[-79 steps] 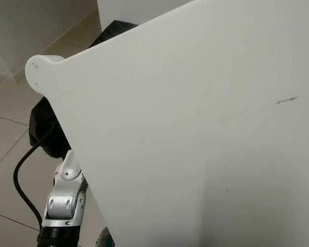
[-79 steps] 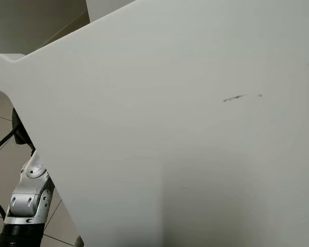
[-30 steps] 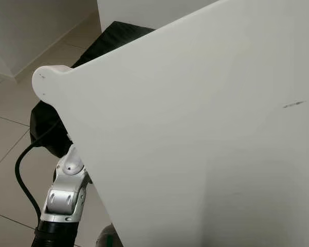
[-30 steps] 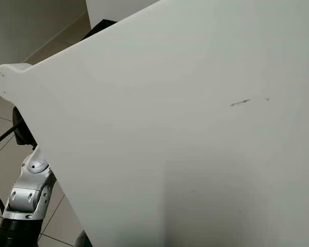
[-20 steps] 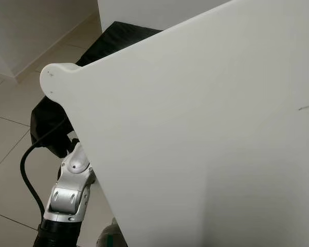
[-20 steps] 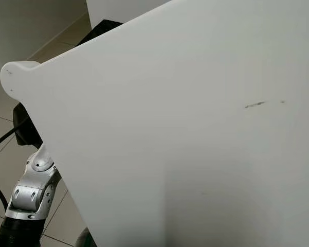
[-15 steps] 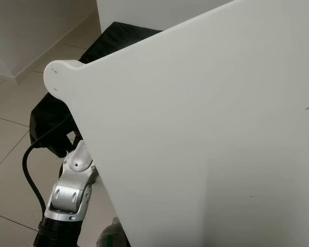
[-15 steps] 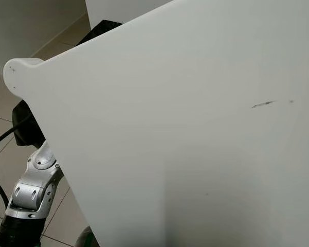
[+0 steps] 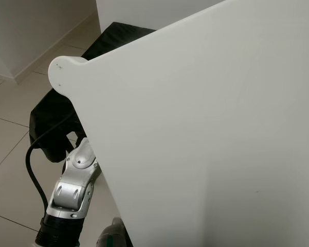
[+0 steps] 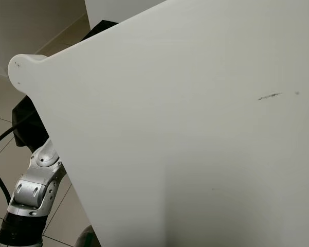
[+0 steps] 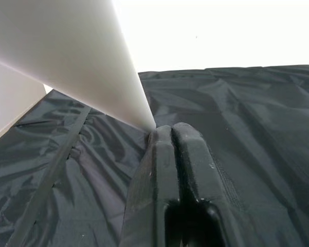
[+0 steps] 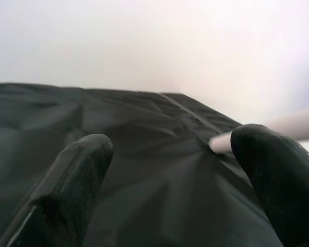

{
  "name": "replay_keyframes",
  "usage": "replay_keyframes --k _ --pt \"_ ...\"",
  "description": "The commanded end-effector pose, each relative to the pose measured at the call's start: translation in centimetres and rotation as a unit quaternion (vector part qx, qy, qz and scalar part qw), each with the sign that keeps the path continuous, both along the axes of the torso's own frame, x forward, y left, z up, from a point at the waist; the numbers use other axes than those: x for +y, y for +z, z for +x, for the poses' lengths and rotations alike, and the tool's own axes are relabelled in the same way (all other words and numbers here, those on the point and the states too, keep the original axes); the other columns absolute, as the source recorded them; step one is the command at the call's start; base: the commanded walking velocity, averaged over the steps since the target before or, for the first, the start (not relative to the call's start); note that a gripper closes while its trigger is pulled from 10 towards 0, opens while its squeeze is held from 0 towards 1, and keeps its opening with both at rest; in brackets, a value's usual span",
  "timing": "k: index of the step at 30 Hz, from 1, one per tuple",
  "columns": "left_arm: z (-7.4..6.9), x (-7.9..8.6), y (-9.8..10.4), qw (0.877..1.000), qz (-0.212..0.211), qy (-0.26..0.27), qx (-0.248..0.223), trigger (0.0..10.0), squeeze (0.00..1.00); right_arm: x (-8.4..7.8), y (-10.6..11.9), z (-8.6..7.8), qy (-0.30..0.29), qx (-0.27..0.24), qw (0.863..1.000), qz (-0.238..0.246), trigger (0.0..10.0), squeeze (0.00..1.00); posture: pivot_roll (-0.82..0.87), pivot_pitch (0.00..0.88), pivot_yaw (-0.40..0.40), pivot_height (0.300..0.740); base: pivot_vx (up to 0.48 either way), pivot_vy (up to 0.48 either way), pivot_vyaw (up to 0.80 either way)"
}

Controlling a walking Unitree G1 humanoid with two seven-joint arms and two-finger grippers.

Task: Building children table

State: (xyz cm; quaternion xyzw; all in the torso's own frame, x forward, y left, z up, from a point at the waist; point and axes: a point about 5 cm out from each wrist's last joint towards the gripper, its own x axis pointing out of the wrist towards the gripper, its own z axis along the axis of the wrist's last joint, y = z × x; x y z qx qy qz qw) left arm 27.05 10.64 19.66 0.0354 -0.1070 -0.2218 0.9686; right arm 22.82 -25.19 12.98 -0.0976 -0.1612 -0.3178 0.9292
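A large white tabletop panel point(image 9: 205, 134) is seen tilted across most of the head views, its rounded corner lug point(image 9: 61, 72) with two small holes at the upper left of the frame. A dark scuff mark point(image 10: 270, 95) is noted on its face at the right. Behind the panel, a black fabric-covered table stands on the tiled floor point(image 9: 10, 134).

The left arm point(image 9: 72, 193) is seen at the lower left, reaching under the panel's edge. In the left wrist view the left gripper point(image 11: 170, 135) has its fingers pressed together, nothing visibly between them; their tips lie against the panel's underside point(image 11: 77, 56) over the black fabric. In the right wrist view the right gripper point(image 12: 175, 154) is spread wide and holds nothing; a pale rod-like piece point(image 12: 293, 126) is seen beside one finger point(image 12: 270, 159), contact not certain.

Judged risk: the panel appears propped, not clamped. If the left fingers slip along the smooth underside, the panel could slide off or drop onto the fabric. The black cable point(image 9: 33, 175) near the left arm could be snagged.
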Motion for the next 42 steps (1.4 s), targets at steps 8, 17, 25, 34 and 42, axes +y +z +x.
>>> replay_keyframes --k 8,17,25,34,42 --pt "-0.60 -1.38 1.41 0.998 0.027 -0.043 -0.048 10.0 0.00 0.82 0.79 0.17 0.018 -0.016 1.000 -0.011 10.0 0.00 0.05 0.034 0.003 0.740 0.000 0.000 0.00" --pt "-0.66 -1.26 1.59 0.997 0.027 -0.053 -0.053 10.0 0.00 1.15 0.83 0.39 0.027 -0.016 0.999 -0.010 10.0 0.00 0.05 0.022 0.002 0.740 0.000 0.000 0.00" --pt "-0.74 -1.35 1.58 0.997 0.020 -0.056 -0.051 10.0 0.00 1.26 0.82 0.40 0.029 -0.016 0.999 -0.010 10.0 0.00 0.05 0.015 0.000 0.740 0.000 -0.132 0.00" --pt "-0.70 -1.48 1.57 0.997 0.015 -0.061 -0.048 10.0 0.00 1.35 0.75 0.47 0.032 -0.015 0.999 -0.011 10.0 0.00 0.05 0.010 0.001 0.740 0.000 -0.315 0.00" --pt "-0.64 -1.47 1.53 0.997 0.014 -0.063 -0.047 10.0 0.00 1.50 0.71 0.60 0.035 -0.015 0.999 -0.010 10.0 0.00 0.05 0.003 0.000 0.740 0.000 -0.284 0.00"
